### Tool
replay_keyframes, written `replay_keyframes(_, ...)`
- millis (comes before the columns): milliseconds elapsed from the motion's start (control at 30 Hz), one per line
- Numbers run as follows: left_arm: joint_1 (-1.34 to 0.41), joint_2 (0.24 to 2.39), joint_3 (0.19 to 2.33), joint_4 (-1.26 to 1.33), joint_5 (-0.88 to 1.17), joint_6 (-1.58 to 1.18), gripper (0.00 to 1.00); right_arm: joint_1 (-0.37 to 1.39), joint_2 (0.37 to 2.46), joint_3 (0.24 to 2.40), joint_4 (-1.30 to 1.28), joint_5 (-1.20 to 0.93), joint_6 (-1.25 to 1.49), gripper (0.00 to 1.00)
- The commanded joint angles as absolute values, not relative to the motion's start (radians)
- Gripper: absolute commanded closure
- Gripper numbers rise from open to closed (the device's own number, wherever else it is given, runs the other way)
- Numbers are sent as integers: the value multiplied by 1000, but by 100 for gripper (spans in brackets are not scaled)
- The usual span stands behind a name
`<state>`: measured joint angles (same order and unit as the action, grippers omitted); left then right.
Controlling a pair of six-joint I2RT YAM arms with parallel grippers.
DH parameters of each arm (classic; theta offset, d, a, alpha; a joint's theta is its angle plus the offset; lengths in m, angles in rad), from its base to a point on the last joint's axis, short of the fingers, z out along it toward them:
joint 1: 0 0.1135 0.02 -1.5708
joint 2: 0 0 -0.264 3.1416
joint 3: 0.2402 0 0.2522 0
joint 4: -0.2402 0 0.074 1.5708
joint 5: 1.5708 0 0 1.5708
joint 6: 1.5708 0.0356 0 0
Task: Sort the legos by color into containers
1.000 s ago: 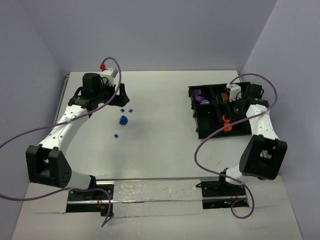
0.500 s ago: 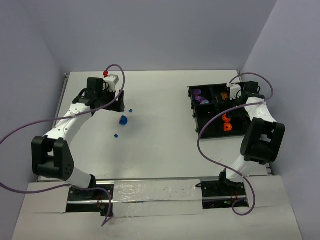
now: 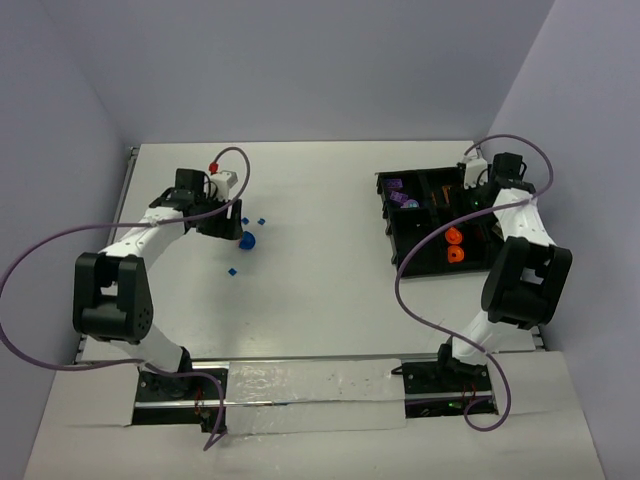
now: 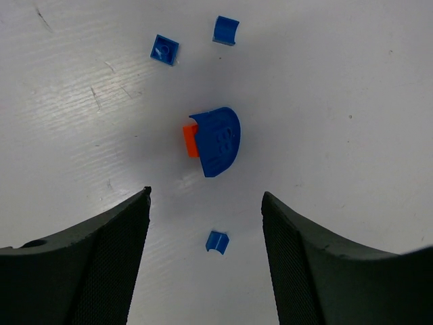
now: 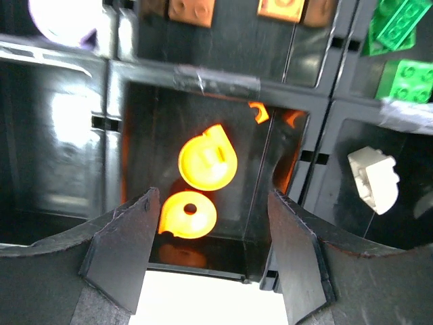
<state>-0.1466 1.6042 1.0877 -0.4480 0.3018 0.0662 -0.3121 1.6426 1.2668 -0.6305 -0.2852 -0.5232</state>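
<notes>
Here, the table (image 3: pixel 320 280) is a flat white board, closed in by plain pale lilac walls on three sides. Close up in the left wrist view its surface is matte, with fine scratches and scuffs.

The left gripper (image 4: pixel 206 196) hangs low over the left half of the table. Its dark, textured fingers (image 4: pixel 101 264) are spread, with nothing between them. Just ahead of it lies the largest loose lego, a blue rounded piece (image 4: pixel 218 141). It has one straight side and one curved side. Its long axis runs crosswise to the line joining the two fingers, leaning slightly, with the curved side facing sideways. A small orange piece (image 4: pixel 191 140) touches its straight side. Three small blue bits lie apart from it: a square stud plate (image 4: pixel 164 50) and an arched bit (image 4: pixel 226 30) beyond it, and another arched bit (image 4: pixel 216 242) nearer the gripper.

The tray (image 3: pixel 392 245) is glossy black plastic with thin dividing walls. It sits at the far right of the table, almost parallel to the table's edges. The right gripper (image 5: pixel 212 196) is over it, released and empty. Below it, one compartment holds two orange rounded pieces (image 5: pixel 208 157), whose colour reflects off the shiny walls. Neighbouring compartments hold green studded bricks (image 5: pixel 408 80), a white sloped piece (image 5: pixel 373 179) and purple pieces (image 3: pixel 398 187).
</notes>
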Motion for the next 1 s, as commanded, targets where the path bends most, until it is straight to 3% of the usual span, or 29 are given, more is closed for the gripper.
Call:
replay_keyframes(0, -156, 1641, 1098, -362, 335, 45, 30, -296, 1552, 1353, -652, -348, -467, 27)
replay_keyframes(333, -183, 1854, 1269, -277, 299, 78, 46, -178, 1499, 1382, -673, -383, -395, 26)
replay_keyframes(667, -183, 2042, 1425, -316, 304, 182, 46, -140, 1467, 1385, -681, -403, -364, 25)
replay_keyframes(967, -183, 2061, 1414, -327, 293, 222, 58, -137, 1462, 1394, -693, -405, -373, 25)
